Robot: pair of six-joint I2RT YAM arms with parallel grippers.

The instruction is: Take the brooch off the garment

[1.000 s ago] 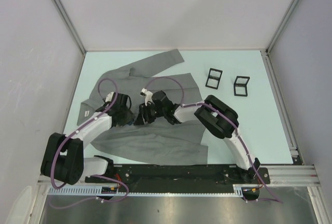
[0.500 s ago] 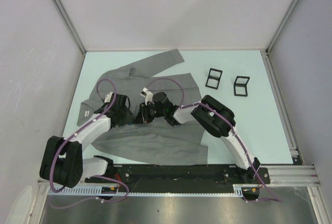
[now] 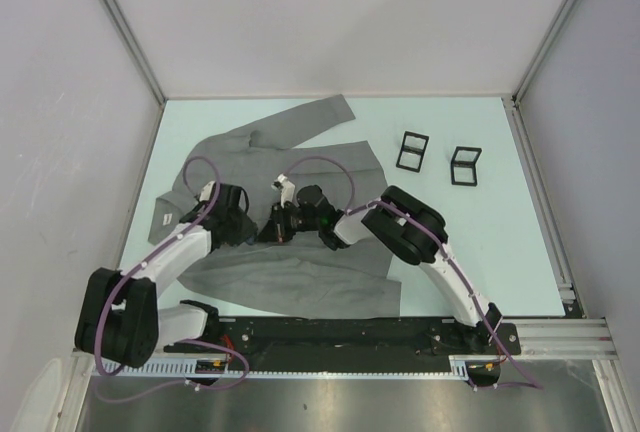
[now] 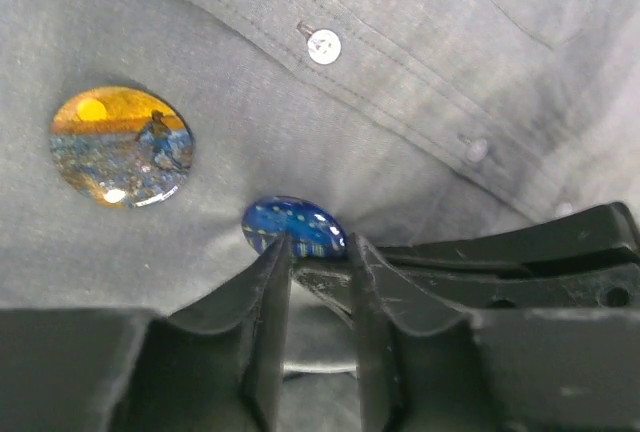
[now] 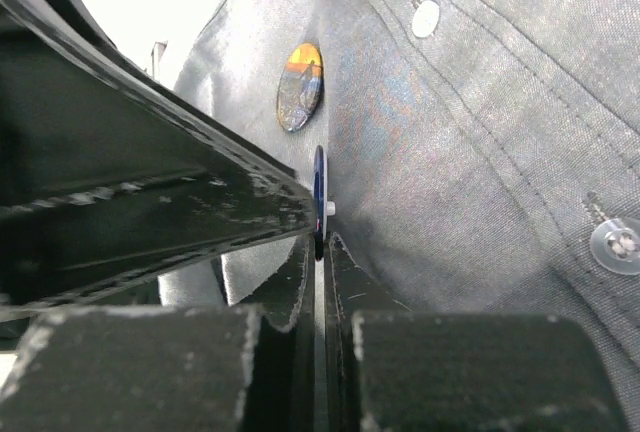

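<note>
Two brooches on garment, table's 9 o'clock half: orange brooch at 10 o'clock of blue brooch. Pinching blue brooch's rim with right gripper; left gripper narrowly spread at its 6 o'clock edge. Bare table at garment's 3 o'clock.

Bright even light, soft shadows, blurred wrist-view foregrounds

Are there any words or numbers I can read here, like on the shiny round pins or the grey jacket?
No words or numbers can be read anywhere.
orange brooch: only a picture, no letters.
blue brooch: only a pattern, no letters.
white tag on the garment: too small to read.
two black frames: no writing shows.
</note>
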